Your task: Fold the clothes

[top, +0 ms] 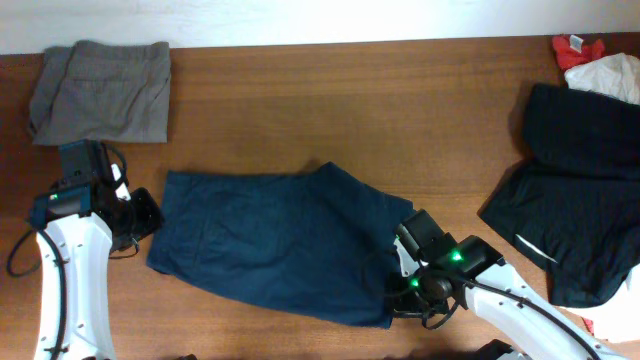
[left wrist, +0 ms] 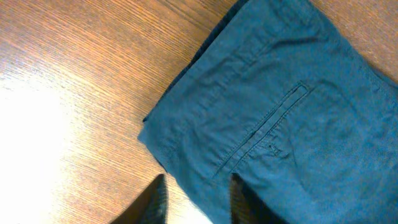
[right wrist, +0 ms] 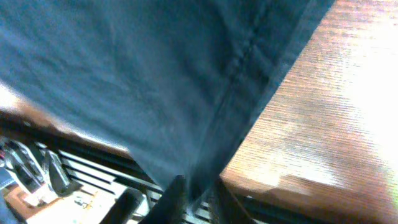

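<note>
Where my left hand [left wrist: 196, 182] sits at the near left of the table [top: 330, 100], its fingers [left wrist: 155, 200] stand apart, with the edge of the clothes [top: 270, 245] lying flat on the wood between them. They are spread, not clamped. My right hand [right wrist: 196, 186] is at the near right edge. A hem runs between its barely parted fingers, but the view is blurred and I cannot tell whether it pinches. The clothes lie spread mid-table between both hands. Farther back are a folded grey garment [top: 100, 90] at far left and a black garment [top: 575, 190] at right.
</note>
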